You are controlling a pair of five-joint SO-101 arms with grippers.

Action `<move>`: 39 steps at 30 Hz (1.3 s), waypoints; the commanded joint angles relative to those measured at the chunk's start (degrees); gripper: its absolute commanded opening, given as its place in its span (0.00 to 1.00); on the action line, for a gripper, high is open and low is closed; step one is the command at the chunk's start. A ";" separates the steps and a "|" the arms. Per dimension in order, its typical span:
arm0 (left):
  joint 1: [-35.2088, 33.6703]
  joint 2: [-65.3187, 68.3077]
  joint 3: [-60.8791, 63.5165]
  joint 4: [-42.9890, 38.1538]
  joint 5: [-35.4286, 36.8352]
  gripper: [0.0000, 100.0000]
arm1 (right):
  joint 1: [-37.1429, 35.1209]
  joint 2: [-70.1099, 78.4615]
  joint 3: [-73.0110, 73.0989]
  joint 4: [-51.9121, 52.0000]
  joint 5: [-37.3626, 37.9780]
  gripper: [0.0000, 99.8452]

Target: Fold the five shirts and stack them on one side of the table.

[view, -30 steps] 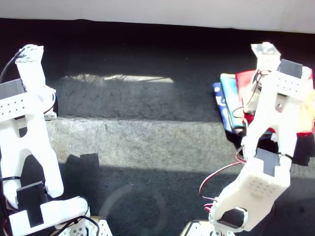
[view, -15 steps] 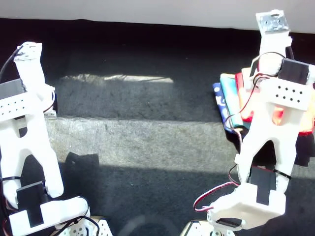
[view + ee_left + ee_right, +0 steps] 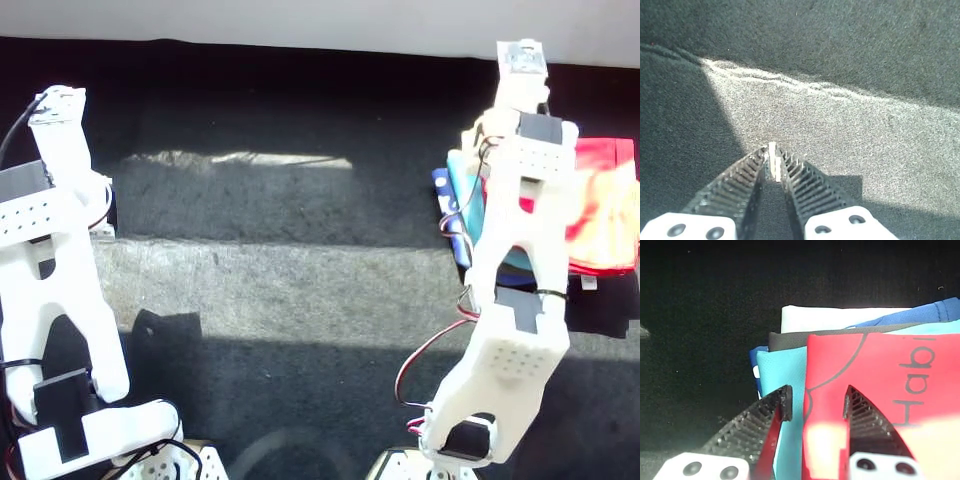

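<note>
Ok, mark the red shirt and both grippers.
red shirt [image 3: 875, 365]: right wrist view, top face.
right gripper [image 3: 816, 401]: right wrist view, between fingertips.
left gripper [image 3: 772, 154]: left wrist view, between fingertips.

- The left arm [image 3: 60, 260] is standing folded at the near left side, and the left end effector [image 3: 772, 165] is pressing its fingertips together.
- The right arm [image 3: 515, 300] is standing extended toward the far right, and the right end effector [image 3: 816, 401] is holding its fingers apart.

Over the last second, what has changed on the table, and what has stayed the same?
The white right arm stretched toward the table's far edge, then swung a little toward the middle, uncovering the red folded shirt atop the stack of folded shirts. Its jaws stand open, holding nothing. The white left arm and the stack stayed put.
</note>
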 commanded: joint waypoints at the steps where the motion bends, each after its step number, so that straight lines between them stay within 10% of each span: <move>1: -0.40 -2.42 -0.40 -0.26 -0.09 0.01 | -0.31 -0.48 -4.44 -0.92 -0.44 0.17; 27: -0.40 -2.42 -0.57 -0.62 -0.18 0.01 | 1.19 7.16 -4.70 -1.01 -0.35 0.17; 39: -0.40 -2.42 -0.66 -0.62 -0.26 0.01 | 1.27 7.16 -13.93 3.47 -0.35 0.01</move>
